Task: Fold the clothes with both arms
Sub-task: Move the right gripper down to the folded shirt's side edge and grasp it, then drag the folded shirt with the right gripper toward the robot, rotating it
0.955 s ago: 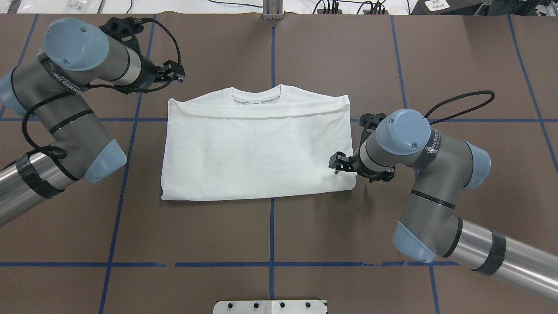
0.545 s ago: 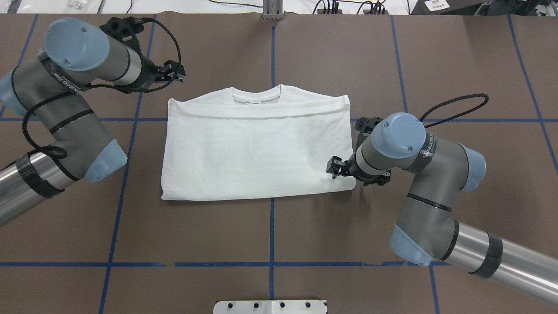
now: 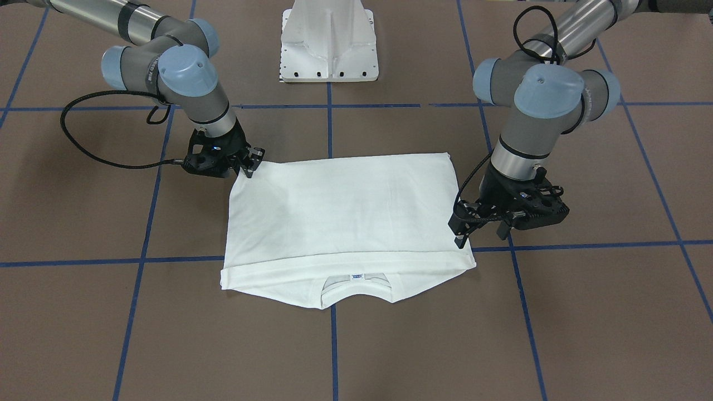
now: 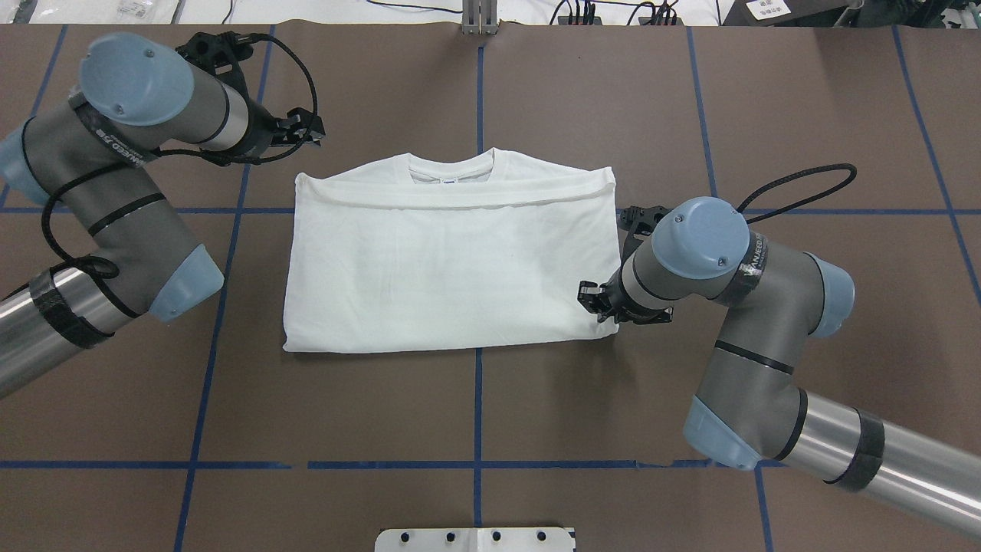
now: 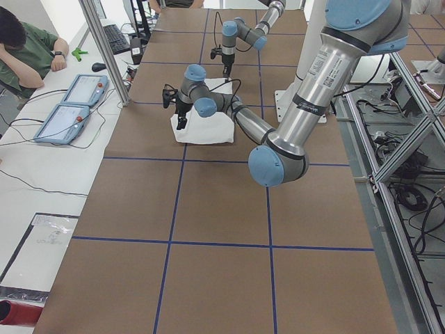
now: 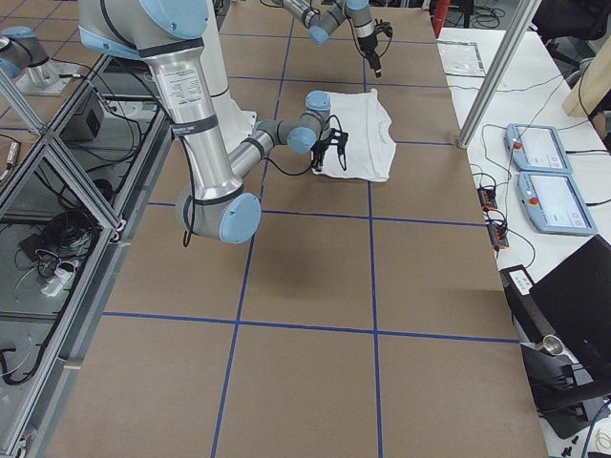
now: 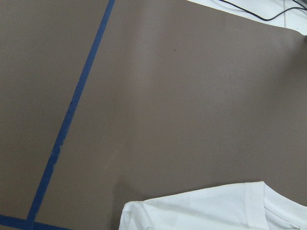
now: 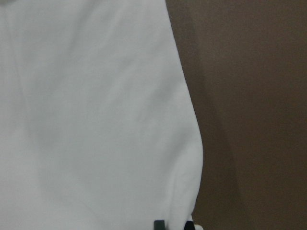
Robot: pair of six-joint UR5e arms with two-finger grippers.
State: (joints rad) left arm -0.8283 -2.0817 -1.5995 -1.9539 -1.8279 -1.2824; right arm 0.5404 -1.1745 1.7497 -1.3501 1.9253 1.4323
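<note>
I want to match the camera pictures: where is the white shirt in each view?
Front-facing: shirt at centre, collar toward bottom.
Overhead: shirt at centre, collar toward top.
Exterior left: shirt small, upper middle.
Exterior right: shirt small, upper middle.
Left wrist: shirt along bottom edge.
Right wrist: shirt fills left side.
Landmark: blue tape lines, except right wrist.

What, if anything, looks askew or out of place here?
Nothing stands out. The shirt lies folded flat and fairly square; the right gripper is at one corner, the left gripper off the cloth.
</note>
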